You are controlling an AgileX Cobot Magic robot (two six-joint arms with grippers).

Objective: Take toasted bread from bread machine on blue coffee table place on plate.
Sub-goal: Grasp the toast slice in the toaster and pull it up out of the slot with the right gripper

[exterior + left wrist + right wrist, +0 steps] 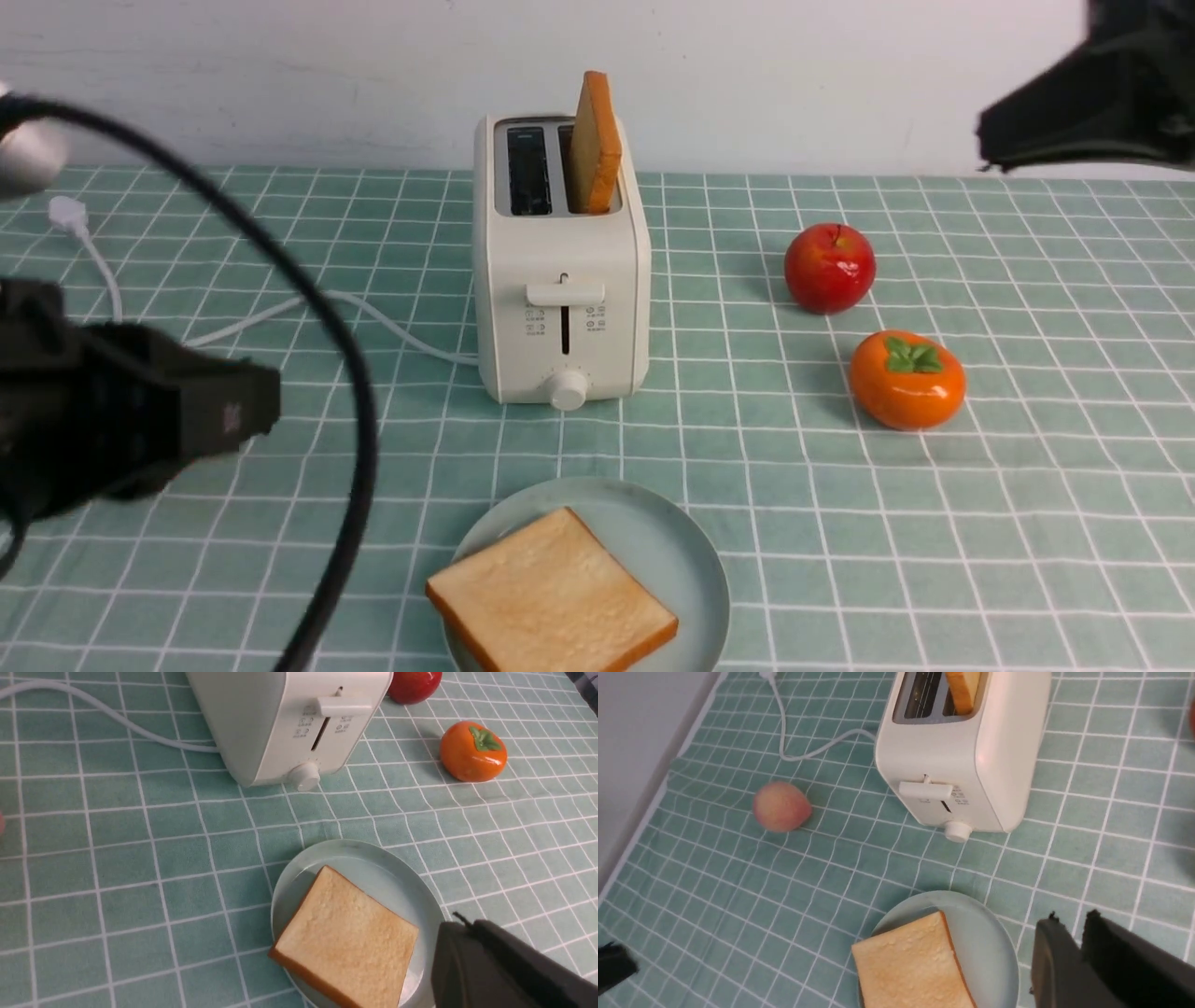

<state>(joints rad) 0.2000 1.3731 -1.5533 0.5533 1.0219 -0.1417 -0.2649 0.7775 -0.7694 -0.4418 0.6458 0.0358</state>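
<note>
The cream-white bread machine (560,280) stands mid-table on the blue coffee table (1027,485). One slice of toasted bread (597,145) stands upright in its right slot; the left slot is empty. The other slice (551,597) lies flat on the pale blue-green plate (672,541) in front of the toaster. My left gripper (266,411) hangs well above the table at the left, shut and empty, beside the plate (364,858) in the left wrist view (465,919). My right gripper (990,140) is raised at the far right, empty, its jaws a narrow gap apart (1071,914).
A red apple (829,267) and an orange persimmon (906,379) sit right of the toaster. A peach (781,806) lies to its left. The white cord (373,313) runs left from the toaster to a plug (65,213). A white wall is behind.
</note>
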